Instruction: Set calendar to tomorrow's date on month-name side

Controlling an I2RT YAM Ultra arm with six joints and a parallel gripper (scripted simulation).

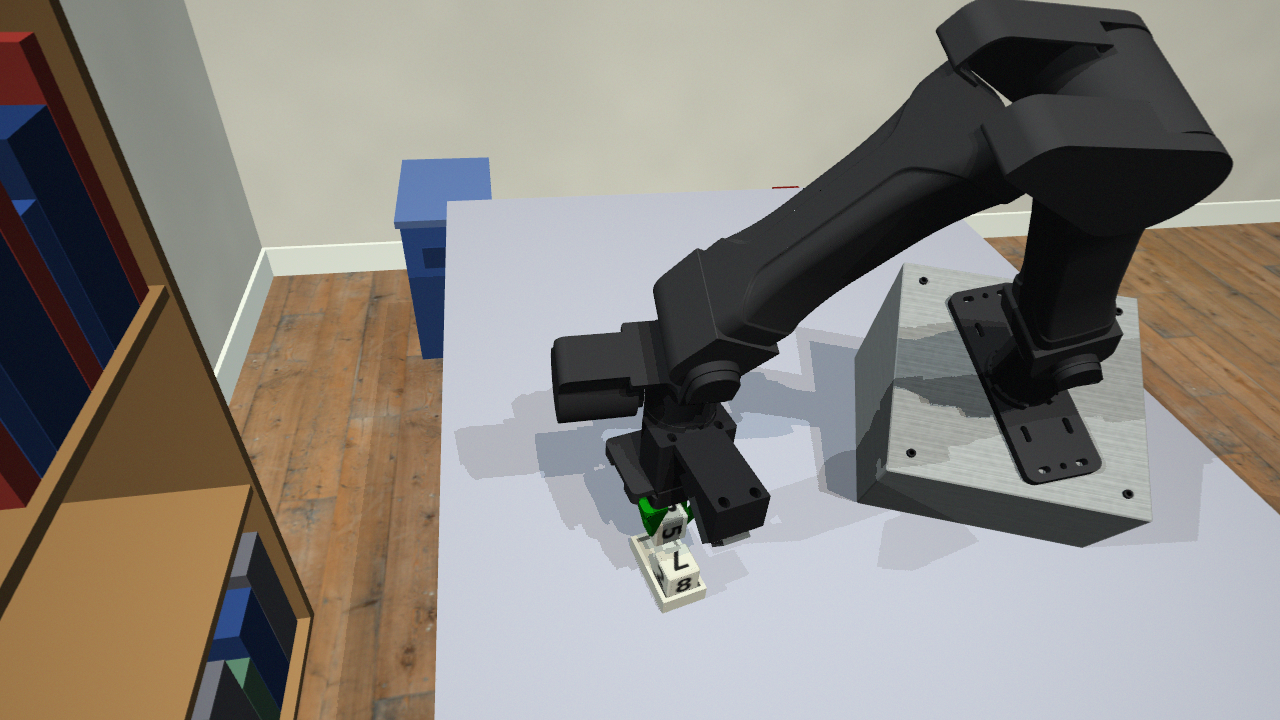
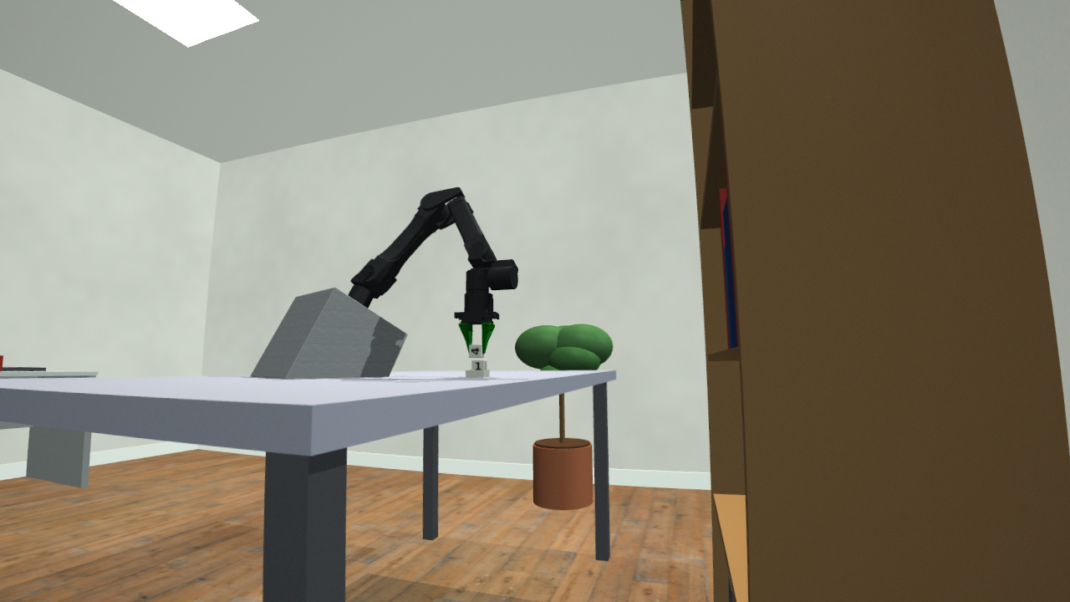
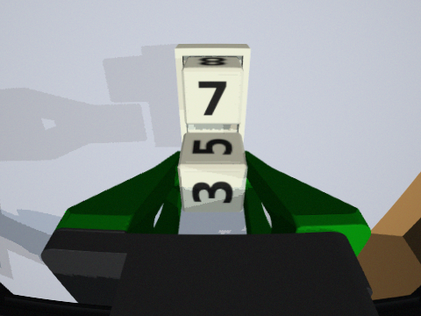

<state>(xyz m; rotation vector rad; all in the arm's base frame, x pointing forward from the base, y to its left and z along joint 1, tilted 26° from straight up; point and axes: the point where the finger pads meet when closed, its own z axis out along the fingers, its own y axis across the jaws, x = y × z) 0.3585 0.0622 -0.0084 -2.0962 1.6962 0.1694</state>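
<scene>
The calendar [image 1: 677,598], a small cream tray with two number cubes, sits on the counter [image 1: 895,626] near its left edge, in front of the arm's grey pedestal [image 1: 872,429]. One cube [image 1: 680,564] stands in the tray's end farther from the gripper, with a 7 on top and an 8 on the side facing the top camera. The other cube [image 3: 212,178] is pinched between the green fingers of the gripper [image 3: 212,193], hanging just above the tray's vacant end; the wrist view shows a 3 on its top face and a 5 on the face toward the top camera, while the exterior view shows a 4 on it and a 1 on the seated cube.

The step in hand looks like returning the lifted cube to the tray beside its partner. The next move calls for a straight descent into the open slot, with the cube kept square to the tray walls so it lands flat and does not ride up on the rim or nudge the seated cube, then a release.

The month's name cannot be made out in any view, so which side is the display side, and whether the intended digit faces it upright, cannot be confirmed. The gap between the held cube and the tray floor is hard to judge, and the gripper body hides the slot from above.
</scene>
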